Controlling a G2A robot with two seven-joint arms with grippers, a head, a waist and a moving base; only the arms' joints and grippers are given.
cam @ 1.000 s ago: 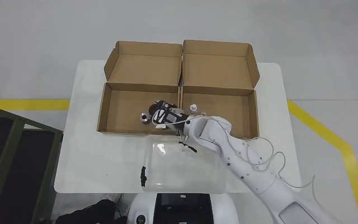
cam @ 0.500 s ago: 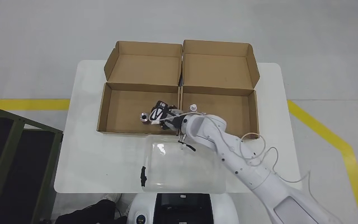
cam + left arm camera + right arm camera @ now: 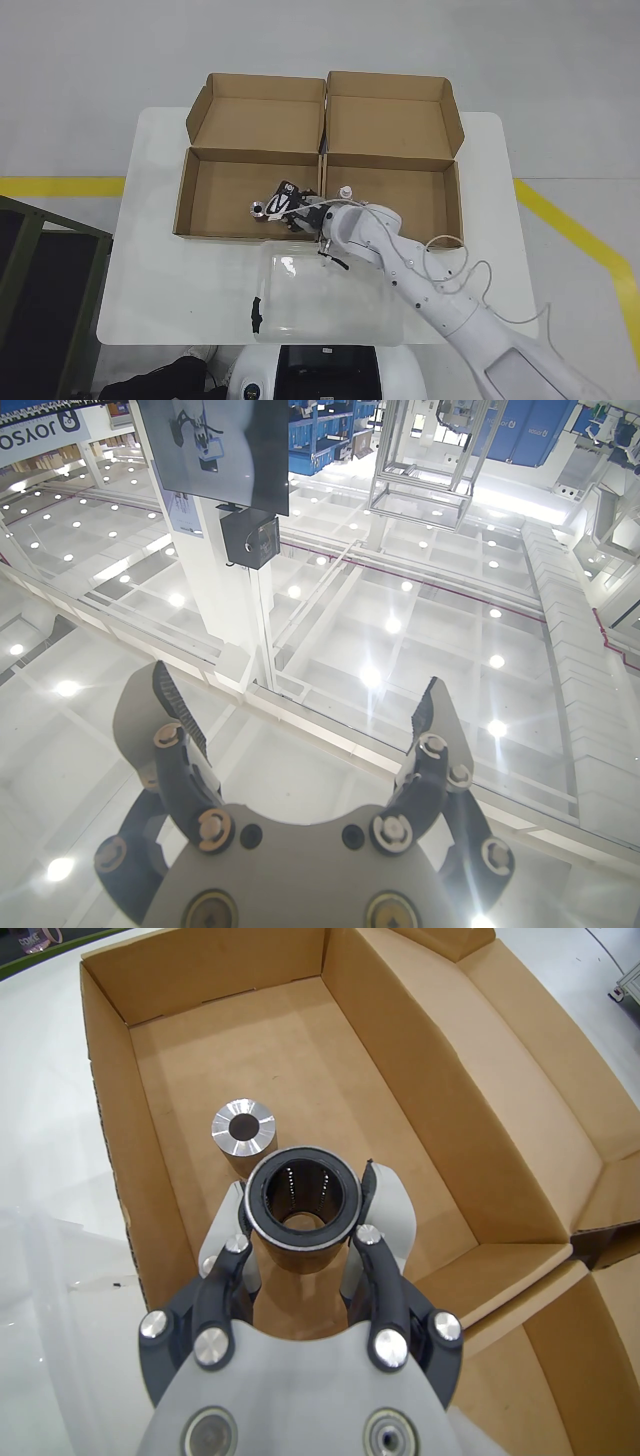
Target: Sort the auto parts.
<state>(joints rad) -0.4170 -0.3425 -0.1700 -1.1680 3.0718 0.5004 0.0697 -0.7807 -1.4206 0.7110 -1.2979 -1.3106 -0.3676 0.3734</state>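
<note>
Bearing (image 3: 302,1240) clamped between our right gripper's (image 3: 306,1184) fingers (image 3: 392,1208); we should lower it upright, clear of the sleeve (image 3: 243,1128) beyond them.

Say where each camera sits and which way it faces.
Top view: above the arms, facing down at table, left box, right box; right arm shows.
Left wrist view: left wrist, facing the ceiling; open left hand.
Right wrist view: right wrist, facing into left box; right hand grips bearing.
Top and right wrist share: left box.
</note>
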